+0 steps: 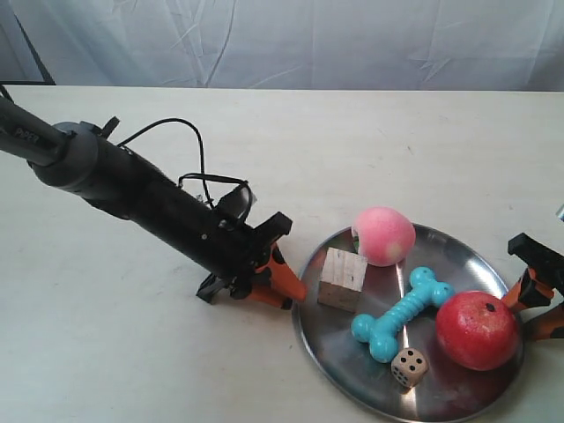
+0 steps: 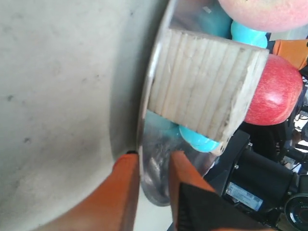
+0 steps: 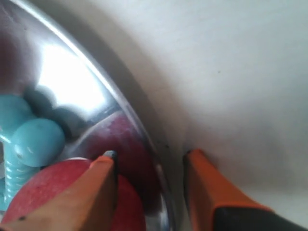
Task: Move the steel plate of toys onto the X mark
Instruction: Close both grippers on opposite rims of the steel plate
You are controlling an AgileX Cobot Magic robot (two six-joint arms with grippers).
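Observation:
The steel plate point(image 1: 458, 264) lies at the near right of the table, holding the pink peach point(image 1: 384, 235), wooden cube point(image 1: 342, 278), teal bone point(image 1: 401, 313), red apple point(image 1: 476, 330) and beige die point(image 1: 409, 367). My left gripper point(image 2: 153, 159) is mostly shut and straddles the plate's rim point(image 2: 147, 106) by the cube point(image 2: 207, 89). One finger touches the rim from outside; the other stands apart inside the dish. My right gripper point(image 3: 150, 158) is open astride the opposite rim point(image 3: 96, 72), one finger over the apple point(image 3: 53, 192). The X mark is out of view.
The pale table point(image 1: 132, 335) stretches left and back of the plate to a white cloth backdrop point(image 1: 291, 40). The left arm's dark forearm point(image 1: 150, 198) with a looped black cable point(image 1: 198, 145) slants across the table's left half.

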